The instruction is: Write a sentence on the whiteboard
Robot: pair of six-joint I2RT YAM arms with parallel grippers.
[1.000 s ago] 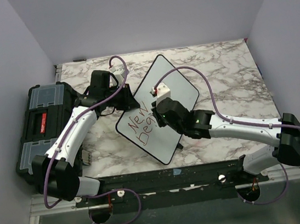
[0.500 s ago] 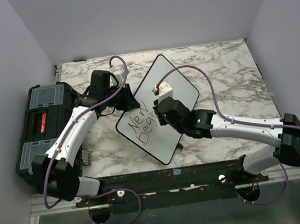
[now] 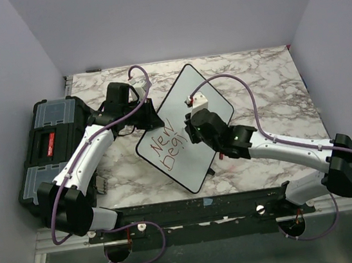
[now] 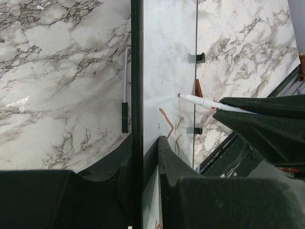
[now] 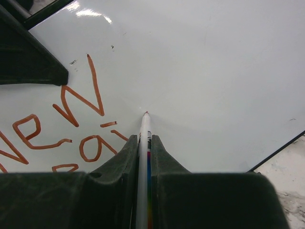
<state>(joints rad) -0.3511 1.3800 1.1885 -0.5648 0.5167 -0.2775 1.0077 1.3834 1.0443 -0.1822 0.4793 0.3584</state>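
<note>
The whiteboard [image 3: 210, 91] stands tilted on the marble table, its black frame edge-on in the left wrist view [image 4: 137, 71]. My left gripper [image 4: 144, 141] is shut on that frame edge at the board's left side [image 3: 150, 118]. Red lettering, the sentence [image 5: 78, 102], reads "New" over "Begi" [image 3: 167, 147]. My right gripper [image 5: 144, 139] is shut on a white marker [image 5: 144, 129]. The marker's red tip meets the white surface [image 5: 214, 71] just right of the last strokes. The same marker [image 4: 200, 101] shows from the side in the left wrist view.
A black toolbox [image 3: 51, 144] with clear lid compartments sits at the table's left edge, beside my left arm. A thin white rod with a black handle [image 4: 125, 95] lies on the marble behind the board. Grey walls close in three sides.
My right gripper with the marker has shifted up and to the right across the board, away from the letters. The lettering and the left gripper are unchanged.
</note>
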